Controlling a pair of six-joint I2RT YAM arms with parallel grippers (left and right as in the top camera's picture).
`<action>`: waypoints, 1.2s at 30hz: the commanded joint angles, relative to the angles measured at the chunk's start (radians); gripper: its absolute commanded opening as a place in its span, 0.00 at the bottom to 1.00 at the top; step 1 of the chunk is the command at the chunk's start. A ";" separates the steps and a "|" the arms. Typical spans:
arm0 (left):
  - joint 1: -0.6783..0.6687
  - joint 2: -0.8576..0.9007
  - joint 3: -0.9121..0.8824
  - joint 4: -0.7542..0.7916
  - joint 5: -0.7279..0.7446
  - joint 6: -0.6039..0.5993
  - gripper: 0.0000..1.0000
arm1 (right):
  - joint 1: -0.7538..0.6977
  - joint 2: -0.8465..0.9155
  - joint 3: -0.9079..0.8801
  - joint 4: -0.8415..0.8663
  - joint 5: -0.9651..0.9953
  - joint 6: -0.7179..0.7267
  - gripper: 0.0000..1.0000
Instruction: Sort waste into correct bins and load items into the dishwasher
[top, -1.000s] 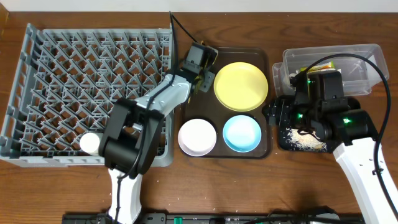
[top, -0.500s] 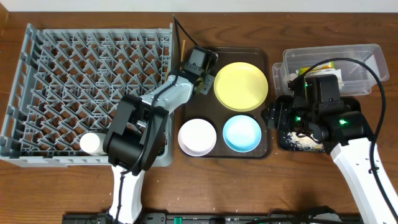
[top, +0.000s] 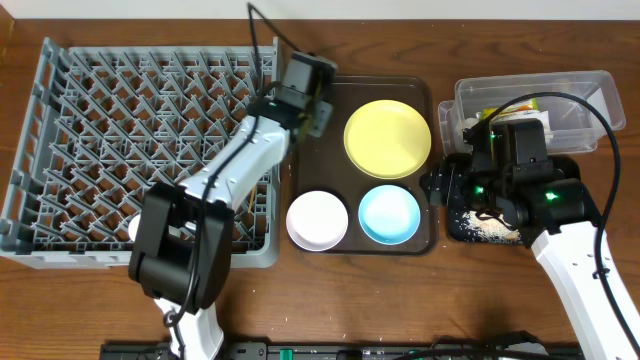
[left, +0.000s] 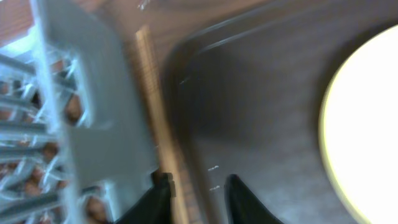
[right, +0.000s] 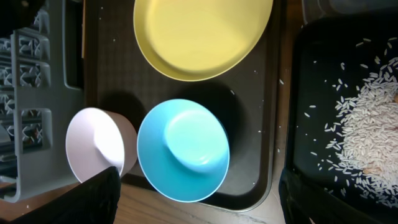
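Note:
My left gripper (top: 314, 108) (left: 200, 190) is over the gap between the grey dish rack (top: 130, 130) and the brown tray, partly open above a thin wooden chopstick (left: 152, 99) that runs along the rack's right wall (left: 93, 112). The view is blurred. The pale-yellow plate (top: 388, 138), white bowl (top: 317, 220) and light-blue bowl (top: 389, 214) (right: 183, 149) lie on the brown tray. A small white cup (top: 145, 230) lies in the rack's front. My right gripper (top: 440, 185) (right: 199, 190) is open and empty above the tray's right edge.
The brown serving tray (top: 430, 225) sits between the rack and the bins. The clear tub (top: 575, 85) at the back right holds a white napkin and a green wrapper. The black tray (top: 455, 232) (right: 311, 93) in front of it holds rice crumbs (right: 367, 118).
My left gripper has moved up and left from the brown tray's corner to the rack's right wall. The right arm has not moved.

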 joint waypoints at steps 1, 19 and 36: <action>0.053 0.023 -0.002 -0.014 -0.024 -0.008 0.08 | -0.007 0.001 -0.006 0.006 -0.007 -0.003 0.79; 0.249 0.078 -0.007 -0.138 -0.050 -0.072 0.08 | -0.007 0.001 -0.006 0.005 -0.008 0.001 0.79; 0.097 0.075 -0.008 -0.119 0.064 -0.087 0.08 | -0.007 0.001 -0.006 -0.001 -0.007 0.000 0.79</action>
